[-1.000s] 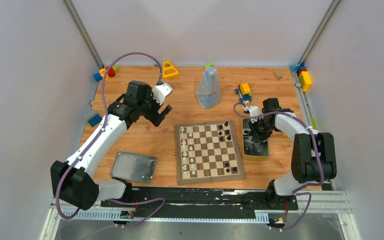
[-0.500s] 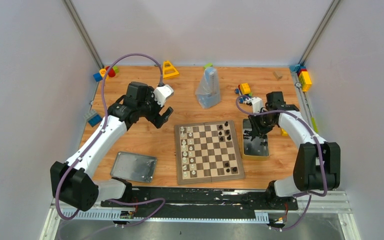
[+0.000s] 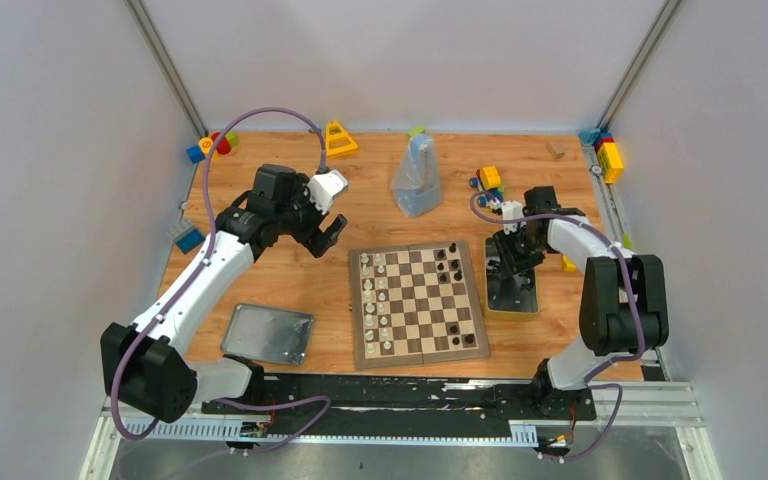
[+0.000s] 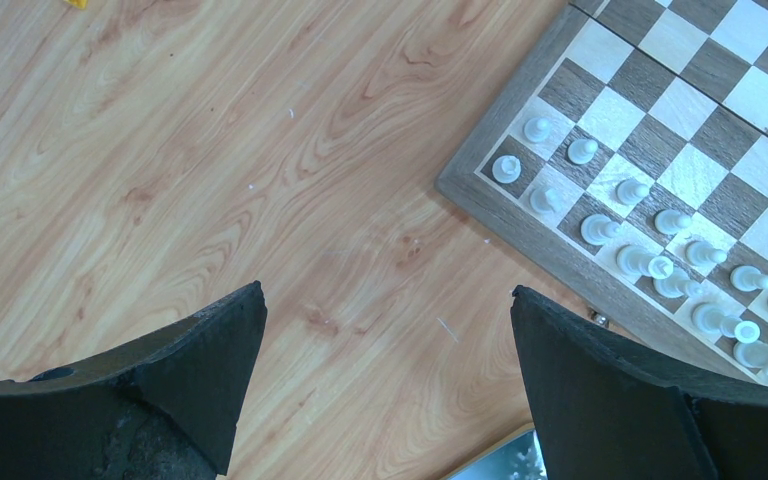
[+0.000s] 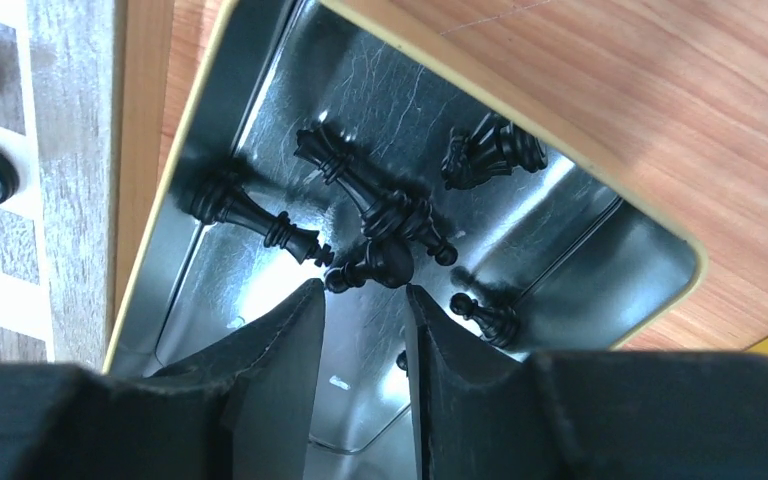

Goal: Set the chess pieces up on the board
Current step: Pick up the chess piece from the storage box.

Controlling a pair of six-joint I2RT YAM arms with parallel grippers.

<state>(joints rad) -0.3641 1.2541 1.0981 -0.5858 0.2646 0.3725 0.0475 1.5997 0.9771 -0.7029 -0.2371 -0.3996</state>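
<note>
The board [image 3: 420, 302] lies at the table's middle. Cream-white chess pieces [image 3: 372, 298] stand in its two left columns, and a few black ones [image 3: 449, 266] stand on its right side. Right of it an open silver tin [image 3: 516, 298] holds several loose black pieces [image 5: 380, 210] lying on their sides. My right gripper [image 5: 365, 290] hangs over the tin's far end [image 3: 508, 262], jaws partly open with nothing between them, tips just short of a black piece. My left gripper [image 3: 322, 235] hovers wide open and empty above bare wood [image 4: 388, 305], off the board's far-left corner [image 4: 460, 185].
The tin's lid [image 3: 268, 333] lies at the front left. A light-blue metronome-shaped object in a clear bag [image 3: 418, 178] stands behind the board. Toy blocks sit along the back [image 3: 340, 138], near the right arm [image 3: 490, 180], at the right edge [image 3: 610, 155] and left edge [image 3: 188, 238].
My right gripper has gone from shut to partly open and shifted slightly toward the far end of the tin. The left arm has barely moved.
</note>
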